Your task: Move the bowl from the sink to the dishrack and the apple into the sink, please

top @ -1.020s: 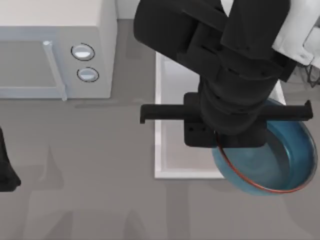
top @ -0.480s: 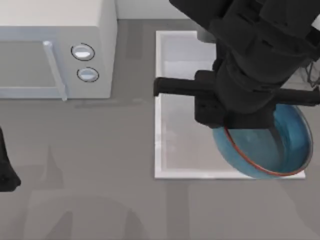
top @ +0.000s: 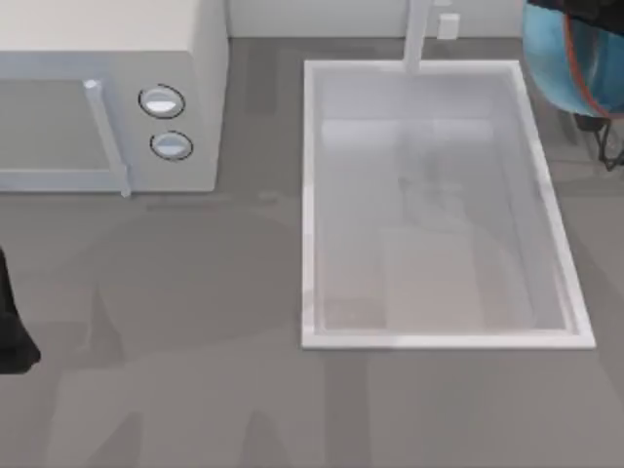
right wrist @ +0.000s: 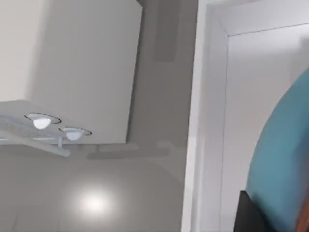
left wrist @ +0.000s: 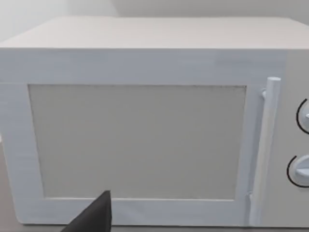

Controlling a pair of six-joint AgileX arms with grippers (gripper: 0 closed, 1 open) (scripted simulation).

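Note:
The blue bowl (top: 561, 58) with its red rim line hangs tilted on edge at the far right, above the back right corner of the white sink (top: 310, 195). My right gripper (top: 591, 12) is shut on it, dark against the top edge. In the right wrist view the bowl's blue wall (right wrist: 285, 159) stands close, with one dark finger (right wrist: 247, 215) against it and the sink rim (right wrist: 200, 121) below. The basin holds nothing. The apple is out of view. My left arm (top: 10, 327) stays parked at the left edge, one dark fingertip (left wrist: 94, 216) low in its wrist view.
A white microwave (top: 107, 97) with two round knobs stands at the back left, its door (left wrist: 140, 140) facing the left wrist camera. The white faucet post (top: 417, 34) rises behind the sink. Thin dark wires (top: 610, 146) poke in at the right edge. Grey counter lies in front.
My right arm has lifted the bowl out of the sink's front right and carried it up and back to the far right. The basin now lies uncovered. The left arm has not moved.

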